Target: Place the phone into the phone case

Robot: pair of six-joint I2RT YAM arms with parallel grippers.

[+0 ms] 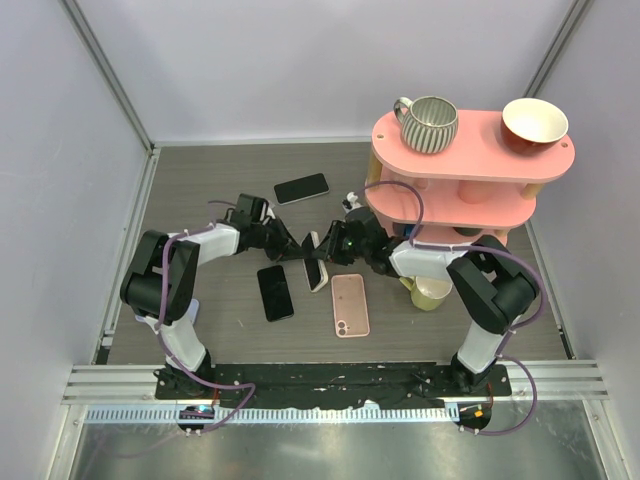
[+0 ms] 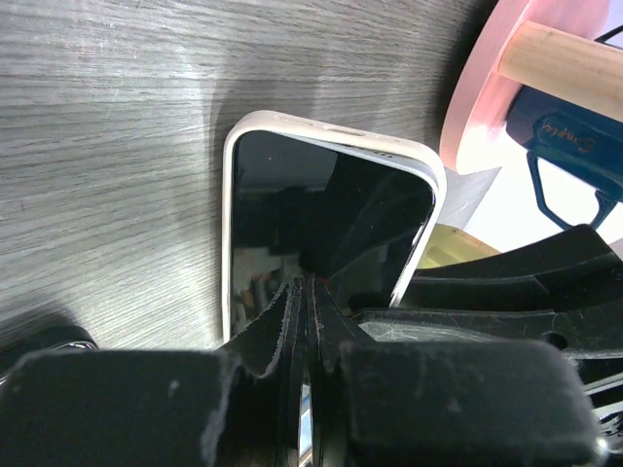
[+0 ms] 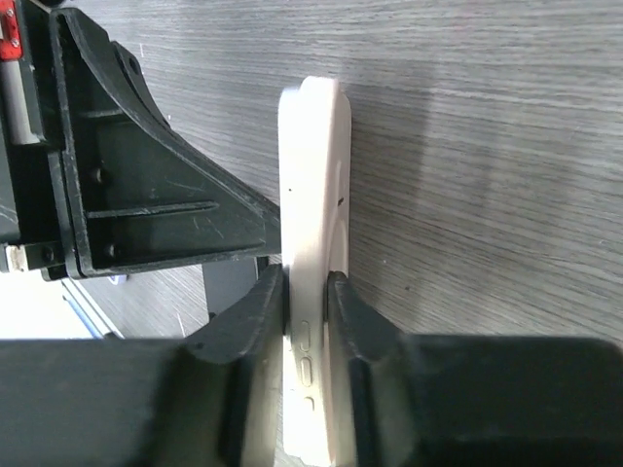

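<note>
A black phone in a white case (image 1: pixel 316 262) stands tilted on edge at the middle of the grey wood-grain table (image 1: pixel 200 190), between the left gripper (image 2: pixel 310 292) and the right gripper (image 3: pixel 307 287), which pinches it. A black slab phone (image 1: pixel 275 292) lies flat to its left, a pink-backed phone (image 1: pixel 350 305) to its right and another black phone (image 1: pixel 301 188) behind. At right rear, a pink three-tier shelf (image 1: pixel 480 150) bears a striped ceramic mug (image 1: pixel 430 124) and a brown bowl (image 1: pixel 534 124).

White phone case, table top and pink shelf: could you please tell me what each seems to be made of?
White phone case: likely silicone or soft plastic, matte, with smooth rounded edges and moulded buttons. Table top: grey wood-grain surface, probably laminate; fine parallel streaks, slight sheen. Pink shelf: painted board or plastic, uniform satin pink; cannot tell which.
</note>
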